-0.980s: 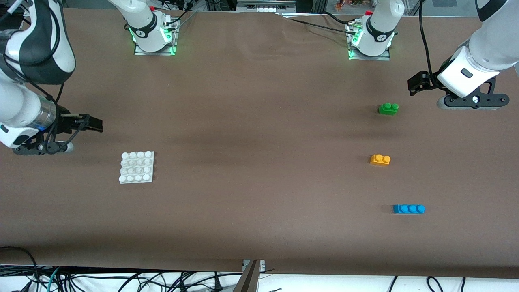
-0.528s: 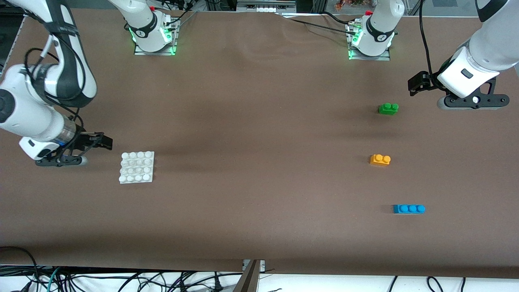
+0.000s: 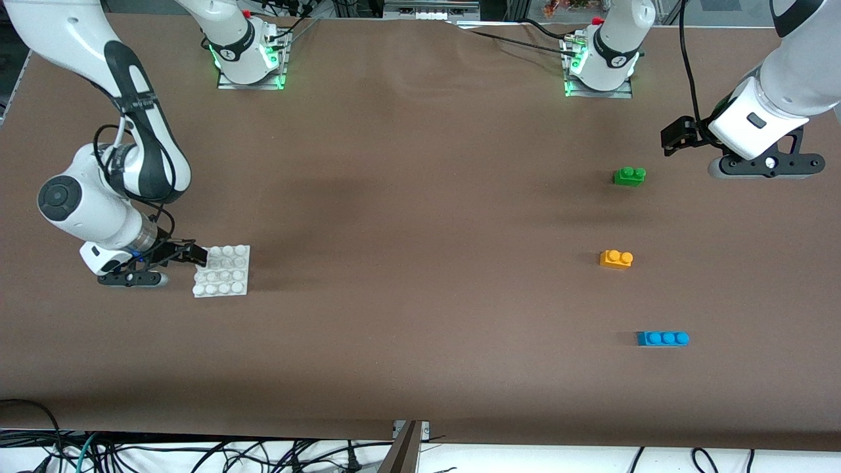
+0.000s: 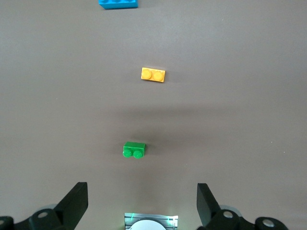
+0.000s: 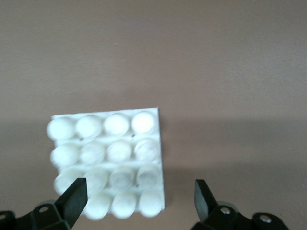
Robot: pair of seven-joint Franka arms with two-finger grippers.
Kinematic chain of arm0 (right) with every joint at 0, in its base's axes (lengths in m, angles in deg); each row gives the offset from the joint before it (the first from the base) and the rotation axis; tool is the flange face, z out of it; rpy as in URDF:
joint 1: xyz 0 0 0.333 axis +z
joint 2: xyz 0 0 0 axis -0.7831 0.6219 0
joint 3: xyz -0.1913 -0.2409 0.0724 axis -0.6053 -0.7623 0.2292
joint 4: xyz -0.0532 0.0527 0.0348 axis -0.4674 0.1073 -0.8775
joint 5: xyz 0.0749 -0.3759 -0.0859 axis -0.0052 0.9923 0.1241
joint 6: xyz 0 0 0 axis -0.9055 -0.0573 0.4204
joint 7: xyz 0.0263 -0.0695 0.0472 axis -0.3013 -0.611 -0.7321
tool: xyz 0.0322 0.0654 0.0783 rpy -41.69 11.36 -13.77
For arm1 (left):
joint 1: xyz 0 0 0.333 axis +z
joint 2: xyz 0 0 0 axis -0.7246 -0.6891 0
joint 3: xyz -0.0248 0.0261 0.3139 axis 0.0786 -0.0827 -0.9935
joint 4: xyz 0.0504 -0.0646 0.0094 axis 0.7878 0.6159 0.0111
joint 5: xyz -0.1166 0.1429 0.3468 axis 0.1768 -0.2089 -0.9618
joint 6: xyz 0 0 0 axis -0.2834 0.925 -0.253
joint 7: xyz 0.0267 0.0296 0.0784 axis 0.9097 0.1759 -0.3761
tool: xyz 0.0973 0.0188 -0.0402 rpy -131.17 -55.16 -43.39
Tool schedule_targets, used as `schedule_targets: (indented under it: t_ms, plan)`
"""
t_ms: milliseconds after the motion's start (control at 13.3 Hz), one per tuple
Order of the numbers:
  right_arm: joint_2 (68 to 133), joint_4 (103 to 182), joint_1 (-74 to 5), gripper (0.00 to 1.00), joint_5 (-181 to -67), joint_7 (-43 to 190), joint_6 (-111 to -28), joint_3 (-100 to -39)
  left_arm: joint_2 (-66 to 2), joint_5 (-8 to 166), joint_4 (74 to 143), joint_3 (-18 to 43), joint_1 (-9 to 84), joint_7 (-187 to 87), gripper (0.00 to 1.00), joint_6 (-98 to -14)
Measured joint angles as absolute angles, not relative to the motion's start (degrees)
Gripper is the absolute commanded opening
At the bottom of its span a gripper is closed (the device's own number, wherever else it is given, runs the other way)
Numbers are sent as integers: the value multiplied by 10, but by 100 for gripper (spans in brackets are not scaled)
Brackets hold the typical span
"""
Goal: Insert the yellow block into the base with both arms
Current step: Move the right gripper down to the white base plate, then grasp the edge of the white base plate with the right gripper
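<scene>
Yellow block (image 3: 616,259) sits between a green brick (image 3: 629,176) and a blue brick (image 3: 662,338), one of each. Looks light, stiff, slick; I'd pinch its flat sides. Right gripper (image 3: 194,255) gapes at the one base (image 3: 222,270); left gripper (image 3: 675,135) waits, spread wide, near green.

- The base (image 3: 222,270) lies at the middle left of the front view.
- Three bricks stand in a column at the right: one brick (image 3: 629,175) uppermost, the block (image 3: 616,258) below it, the long brick (image 3: 662,338) lowest.
</scene>
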State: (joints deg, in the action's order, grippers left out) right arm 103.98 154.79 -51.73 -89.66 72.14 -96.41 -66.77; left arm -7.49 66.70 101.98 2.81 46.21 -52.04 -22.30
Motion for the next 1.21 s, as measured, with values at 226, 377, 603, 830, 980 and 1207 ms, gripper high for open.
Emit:
schedule_targets:
  t_ms: [226,377,603,830,980,1207]
  plan:
    - [1071,1547,-527,99,-909,721,-995,-668,-75,667,1020,28,462,-520,100,-223]
    - [1080,1545,-527,99,-934,722,-997,-668,-75,667,1020,28,462,-520,100,-223]
    - [1084,1543,-527,99,-944,722,-997,-668,-75,667,1020,28,462,-520,100,-223]
    - [1095,1541,-527,99,-945,722,-1016,-666,-75,667,1019,28,462,-520,100,-223]
    - [1105,1540,-527,99,-946,722,-1026,-665,-75,667,1019,28,462,-520,100,-223]
    - [1107,1539,-527,99,-948,722,-1029,-664,-75,667,1019,28,462,-520,100,-223]
